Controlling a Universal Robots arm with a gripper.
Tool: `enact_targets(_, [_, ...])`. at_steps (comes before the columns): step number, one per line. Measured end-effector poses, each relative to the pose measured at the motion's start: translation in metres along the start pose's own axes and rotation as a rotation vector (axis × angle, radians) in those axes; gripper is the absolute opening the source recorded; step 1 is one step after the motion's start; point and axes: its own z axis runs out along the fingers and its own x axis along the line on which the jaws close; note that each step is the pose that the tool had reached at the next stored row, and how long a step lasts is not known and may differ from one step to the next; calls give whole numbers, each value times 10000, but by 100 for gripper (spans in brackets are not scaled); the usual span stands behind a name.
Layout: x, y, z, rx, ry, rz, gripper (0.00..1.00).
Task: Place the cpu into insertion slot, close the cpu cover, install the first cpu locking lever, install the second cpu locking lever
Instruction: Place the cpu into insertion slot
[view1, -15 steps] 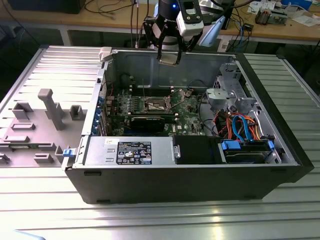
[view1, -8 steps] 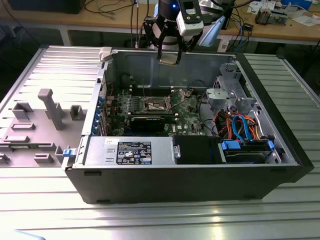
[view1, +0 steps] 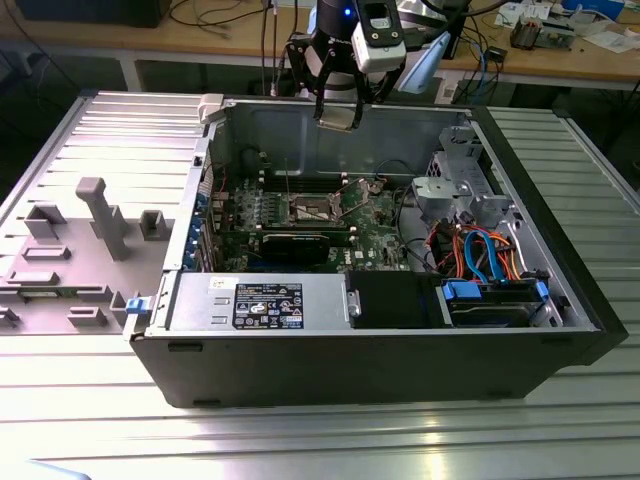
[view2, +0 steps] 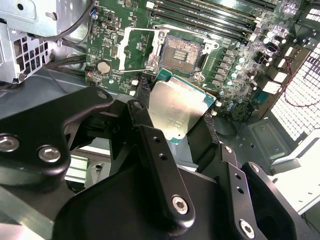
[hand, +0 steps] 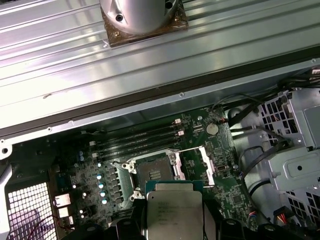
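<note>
Your fingers (view2: 137, 112) are clamped on the cpu (view2: 177, 112), one against each opposite edge, with its dull silver top facing the second wrist view. In the exterior view the gripper (view1: 338, 120) hangs high over the far wall of the open computer case (view1: 380, 350), so the cpu (view1: 337, 118) is in the air, well clear of the green circuit board (view1: 375, 225).

Below it, the insertion slot (view2: 181, 52) is bare: you can see its dark contact field inside the silver rim in both wrist views. The cpu cover (view2: 136, 49) is swung open and lies beside the slot, with green board showing through its central cut-out. In the first wrist view the cpu (hand: 173, 212) sits in the foreground, with the slot (hand: 155, 172) beyond its edge and the cover (hand: 200, 165) to one side.

The long memory slots (hand: 137, 140) run along the board past the socket. The case lies on its side on the ribbed metal tabletop (view1: 300, 440), and a grey fixture (view1: 100, 220) stands at the exterior view's left.
</note>
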Motion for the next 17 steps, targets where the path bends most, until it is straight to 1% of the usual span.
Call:
enact_targets(12, [0,0,0,-1,-2,24,54])
enact_targets(15, [0,0,0,-2,-11,122,54])
enact_targets(17, [0,0,0,-6,-29,321,54])
